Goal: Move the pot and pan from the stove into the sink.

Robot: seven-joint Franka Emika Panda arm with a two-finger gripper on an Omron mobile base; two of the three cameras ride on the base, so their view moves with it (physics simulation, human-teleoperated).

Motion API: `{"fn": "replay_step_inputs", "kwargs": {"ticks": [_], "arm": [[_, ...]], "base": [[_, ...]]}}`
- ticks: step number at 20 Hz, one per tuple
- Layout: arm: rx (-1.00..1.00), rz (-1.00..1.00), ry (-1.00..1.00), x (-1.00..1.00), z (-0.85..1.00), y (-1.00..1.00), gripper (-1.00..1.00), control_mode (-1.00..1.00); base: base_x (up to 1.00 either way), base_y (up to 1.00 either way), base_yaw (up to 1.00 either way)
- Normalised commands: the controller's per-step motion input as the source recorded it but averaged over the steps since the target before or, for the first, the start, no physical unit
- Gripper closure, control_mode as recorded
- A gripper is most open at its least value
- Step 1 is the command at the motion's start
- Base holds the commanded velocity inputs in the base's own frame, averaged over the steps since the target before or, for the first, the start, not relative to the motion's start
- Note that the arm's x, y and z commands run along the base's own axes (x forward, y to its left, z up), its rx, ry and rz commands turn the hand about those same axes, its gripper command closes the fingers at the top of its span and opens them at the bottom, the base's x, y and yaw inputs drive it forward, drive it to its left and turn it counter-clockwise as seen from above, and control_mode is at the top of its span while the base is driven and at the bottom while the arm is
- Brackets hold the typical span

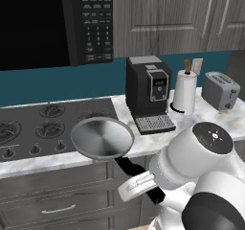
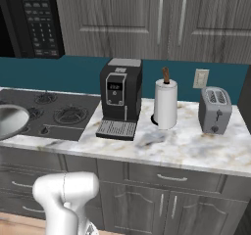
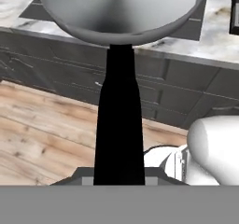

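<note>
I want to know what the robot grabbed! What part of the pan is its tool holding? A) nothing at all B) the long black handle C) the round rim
B: the tool is closed on the pan's long black handle.

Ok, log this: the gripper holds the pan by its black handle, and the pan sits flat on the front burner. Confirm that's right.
Not quite. The gripper does hold the pan by its black handle, but the pan is lifted, hanging past the front edge of the stove; the left base view shows it.
</note>
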Motion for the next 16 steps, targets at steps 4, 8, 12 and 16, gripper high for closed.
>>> {"fn": "replay_step_inputs", "kwargs": {"ticks": [4, 8, 12, 16], "arm": [[0.00, 0.00, 0.00, 0.00, 0.00, 0.00, 1.00, -1.00], [0.00, 0.00, 0.00, 0.00, 0.00, 0.00, 1.00, -1.00], [0.00, 0.00, 0.00, 0.00, 0.00, 0.00, 1.00, 1.00], [0.00, 0.00, 0.00, 0.00, 0.00, 0.00, 1.00, 1.00]], "base": [[0.00, 0.00, 0.00], [0.00, 0.00, 0.00], [-0.08, 0.00, 0.02], [-0.17, 0.00, 0.21]]}}
